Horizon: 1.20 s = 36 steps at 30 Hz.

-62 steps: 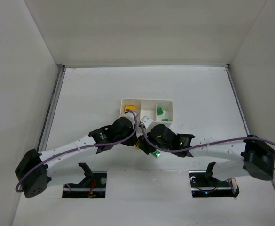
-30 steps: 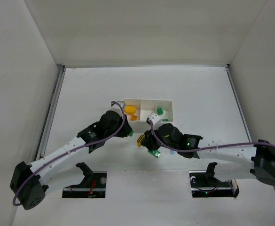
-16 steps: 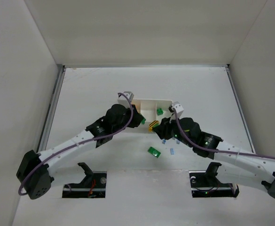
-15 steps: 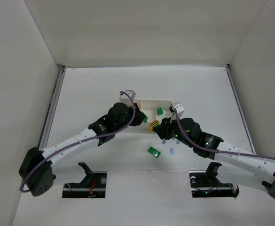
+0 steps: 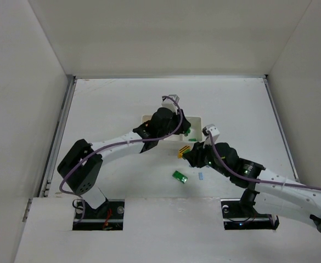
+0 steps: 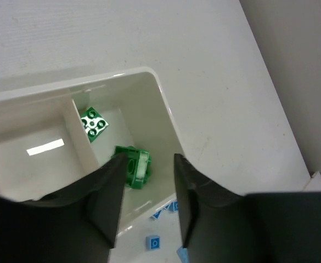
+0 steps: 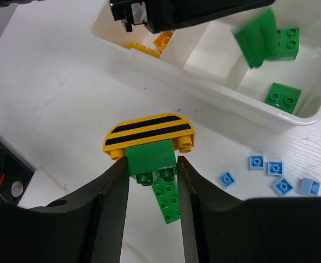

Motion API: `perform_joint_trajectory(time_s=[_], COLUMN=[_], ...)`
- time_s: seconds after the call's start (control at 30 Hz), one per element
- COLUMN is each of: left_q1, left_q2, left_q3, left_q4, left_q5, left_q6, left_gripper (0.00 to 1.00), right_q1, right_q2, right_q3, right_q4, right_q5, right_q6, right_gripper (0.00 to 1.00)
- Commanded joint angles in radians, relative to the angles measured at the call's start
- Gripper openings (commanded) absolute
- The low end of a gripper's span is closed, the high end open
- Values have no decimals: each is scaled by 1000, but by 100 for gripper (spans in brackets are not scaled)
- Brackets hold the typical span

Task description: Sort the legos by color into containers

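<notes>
Green on yellow: two colours in one grip

The right gripper [image 7: 152, 164] is closed on a green brick [image 7: 152, 156] with a yellow striped piece [image 7: 149, 131] attached, near the white tray [image 7: 220, 98]. The left gripper [image 6: 148, 170] hangs open above its end compartment. Dropped together, one colour would land wrong, and the crowded arms could collide.

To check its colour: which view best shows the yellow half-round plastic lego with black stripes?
Right wrist: the yellow half-round lego is large, on a green lego in the right gripper. Top view shows it tiny; left wrist view, not at all.
</notes>
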State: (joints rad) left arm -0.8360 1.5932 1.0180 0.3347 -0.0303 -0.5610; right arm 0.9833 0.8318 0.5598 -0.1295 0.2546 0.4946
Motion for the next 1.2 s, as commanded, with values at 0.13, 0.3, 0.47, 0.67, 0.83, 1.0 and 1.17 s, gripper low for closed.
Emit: perform_joint_trajectory(time_s=[0.13, 0.3, 0.47, 0.67, 0.83, 1.0, 1.17], left_q1=[13, 25, 1, 15, 13, 8, 18], left_q2=[-74, -254, -393, -434, -404, -383, -361], left_q3=[-2, -178, -320, -407, -415, -423, -426], left_q4=[67, 49, 0, 6, 29, 73, 82], left_q5=[-6, -23, -29, 7, 40, 41, 38], left_q6=[-14, -57, -206, -459, -546, -585, -605], left_gripper=[51, 45, 52, 60, 62, 61, 58], right_q1=[-5, -48, -91, -90, -84, -74, -68], right_q2=[20, 55, 111, 184, 220, 236, 239], right_q3=[-8, -1, 20, 49, 72, 87, 94], right_q4=[50, 85, 146, 217, 275, 310, 323], right_q5=[15, 8, -14, -17, -9, -2, -2], right_q6=[13, 18, 30, 15, 12, 12, 10], right_gripper=[27, 27, 27, 27, 27, 27, 28])
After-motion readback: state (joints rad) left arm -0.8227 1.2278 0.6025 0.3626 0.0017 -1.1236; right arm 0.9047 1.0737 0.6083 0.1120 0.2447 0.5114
